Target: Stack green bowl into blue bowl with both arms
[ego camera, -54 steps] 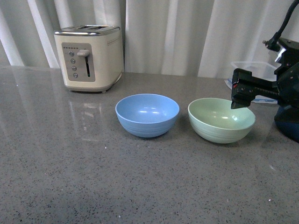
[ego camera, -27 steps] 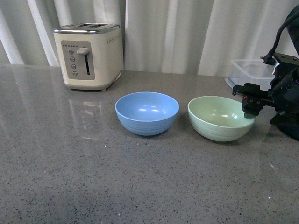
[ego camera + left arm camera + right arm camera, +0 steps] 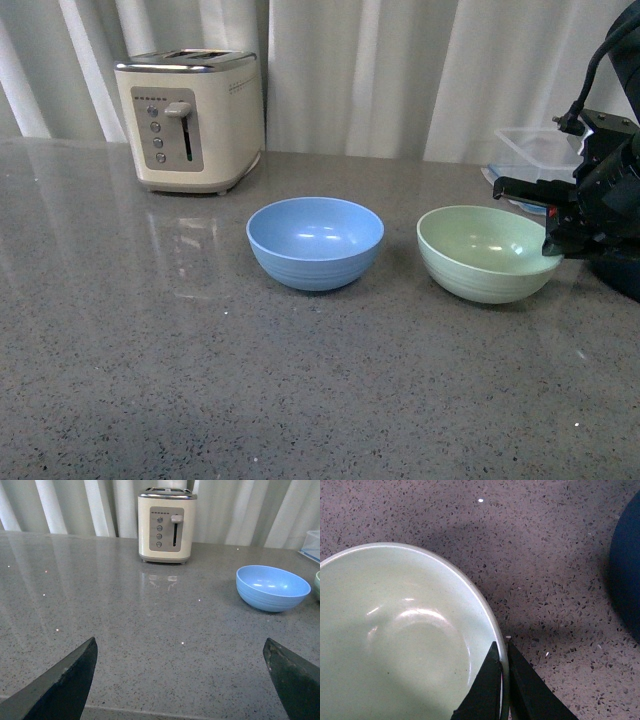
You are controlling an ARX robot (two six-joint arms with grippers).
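The pale green bowl stands upright on the grey counter, right of the blue bowl, with a gap between them. My right gripper is shut on the green bowl's right rim. In the right wrist view, one finger lies inside the green bowl and the other outside, pinching the rim at the right gripper. My left gripper is open, its fingertips wide apart over bare counter, well short of the blue bowl. The left arm does not show in the front view.
A cream toaster stands at the back left, with white curtains behind it. A clear plastic container sits at the back right. A dark navy pot stands close to the right of the green bowl.
My right gripper came down from above the green bowl's right side and shut on its rim. The green bowl has shifted slightly to the right.
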